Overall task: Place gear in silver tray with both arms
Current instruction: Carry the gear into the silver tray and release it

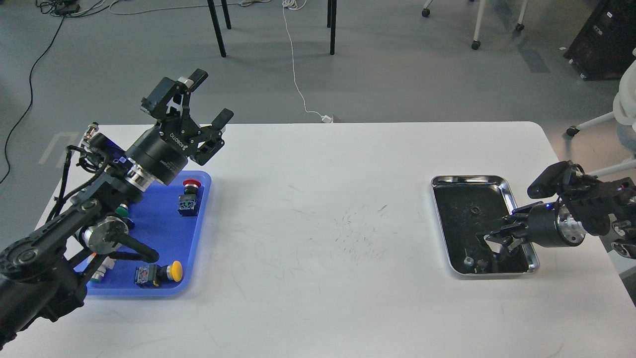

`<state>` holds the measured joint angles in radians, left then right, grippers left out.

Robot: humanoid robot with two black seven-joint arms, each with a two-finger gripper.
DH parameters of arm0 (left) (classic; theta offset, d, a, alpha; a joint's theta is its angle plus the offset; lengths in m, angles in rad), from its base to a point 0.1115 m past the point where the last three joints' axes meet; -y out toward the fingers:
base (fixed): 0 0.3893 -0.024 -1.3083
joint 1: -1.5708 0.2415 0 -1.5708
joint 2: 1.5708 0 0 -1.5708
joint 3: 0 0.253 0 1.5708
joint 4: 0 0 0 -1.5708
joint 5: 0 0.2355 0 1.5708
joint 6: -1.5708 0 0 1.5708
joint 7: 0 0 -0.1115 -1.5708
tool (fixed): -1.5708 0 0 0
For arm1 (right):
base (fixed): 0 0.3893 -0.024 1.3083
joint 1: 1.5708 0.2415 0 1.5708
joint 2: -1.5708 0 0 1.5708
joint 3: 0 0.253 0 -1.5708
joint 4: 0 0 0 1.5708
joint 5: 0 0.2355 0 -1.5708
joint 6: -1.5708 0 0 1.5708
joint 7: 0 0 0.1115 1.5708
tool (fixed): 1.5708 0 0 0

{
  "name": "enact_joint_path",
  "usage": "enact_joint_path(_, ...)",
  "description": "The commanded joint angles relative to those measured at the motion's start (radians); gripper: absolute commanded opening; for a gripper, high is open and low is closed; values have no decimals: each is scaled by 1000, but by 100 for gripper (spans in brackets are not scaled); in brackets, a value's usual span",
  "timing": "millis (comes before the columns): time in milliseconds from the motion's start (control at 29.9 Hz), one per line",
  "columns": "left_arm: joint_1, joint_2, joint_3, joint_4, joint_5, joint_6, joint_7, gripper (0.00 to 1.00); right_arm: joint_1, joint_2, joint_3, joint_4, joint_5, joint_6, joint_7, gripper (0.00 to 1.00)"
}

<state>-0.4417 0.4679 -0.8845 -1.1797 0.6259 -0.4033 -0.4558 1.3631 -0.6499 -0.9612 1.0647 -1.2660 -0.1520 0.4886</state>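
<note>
White table (318,278), blue tray (164,219) — red-capped switch (190,198), yellow-capped switch (159,273) inside

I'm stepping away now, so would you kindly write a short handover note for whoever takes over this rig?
Left gripper: open, empty, raised above the far end of the blue tray.
Right gripper: low over the silver tray, fingers too dark against the floor to tell open from shut.
Gear: a small dark round piece with a centre hole lies on the silver tray's floor, probably the gear; a few other small dark bits lie near the tray's near edge.
Blue tray holds red-cap and yellow-cap push buttons.
Done: gear seems placed.
Left: confirm release, pull the right arm back.
</note>
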Motion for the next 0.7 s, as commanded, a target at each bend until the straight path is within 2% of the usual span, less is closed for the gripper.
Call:
enact_joint_path(0, 0, 2, -1, 0, 0, 1, -1, 98, -1, -36, 129, 18, 16, 2, 0, 97)
enact_joint_path(100, 0, 3, -2, 0, 0, 3, -3, 98, -22, -60, 271, 27, 74, 5, 0, 97)
enact_joint_path(267, 17, -3, -4, 0, 6, 26, -15, 98, -195, -54, 609, 32, 454, 3, 0, 97)
enact_joint_path(301, 18, -5, -4, 0, 6, 27, -15, 98, -206, -53, 631, 32, 479, 3, 0, 97)
enact_joint_path(334, 21, -17, -8, 2, 5, 43, -15, 98, -276, -41, 757, 32, 607, 2, 0, 97)
enact_joint_path(367, 23, -23, -11, 2, 6, 52, -15, 98, -298, -34, 806, 34, 647, 2, 0, 97)
enact_joint_path(568, 72, -70, -44, 11, 14, 73, 0, 98, -499, 61, 1177, 35, 997, 12, 0, 97)
enact_joint_path(668, 115, -113, -103, 12, 17, 70, 48, 98, -552, 104, 1268, 44, 1126, 17, 0, 98)
